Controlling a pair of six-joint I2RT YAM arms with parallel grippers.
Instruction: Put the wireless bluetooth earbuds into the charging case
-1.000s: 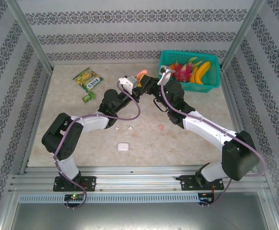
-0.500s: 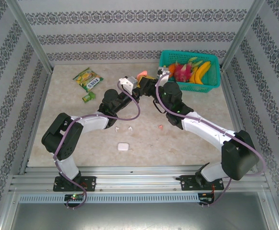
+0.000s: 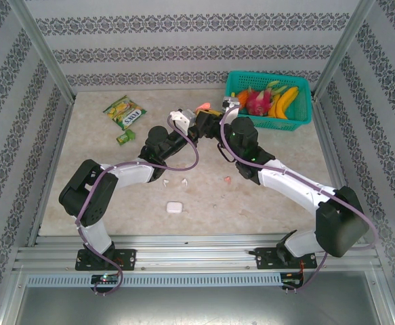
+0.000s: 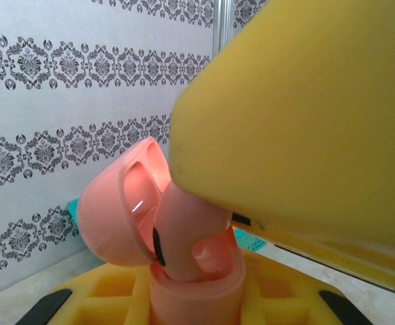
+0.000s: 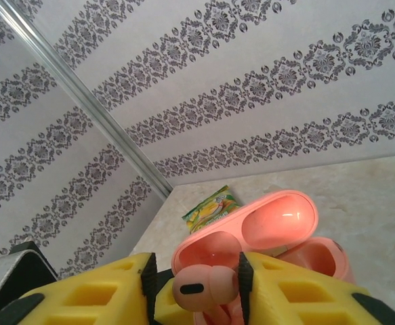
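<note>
Apparently, right tool opens around 1 pink earbud partly inside case.

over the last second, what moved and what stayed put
The right gripper, opening around a pink earbud, moved only slightly at the open pink case held in the left gripper. The left arm, the white case and the white earbuds on the table stayed put.
</note>
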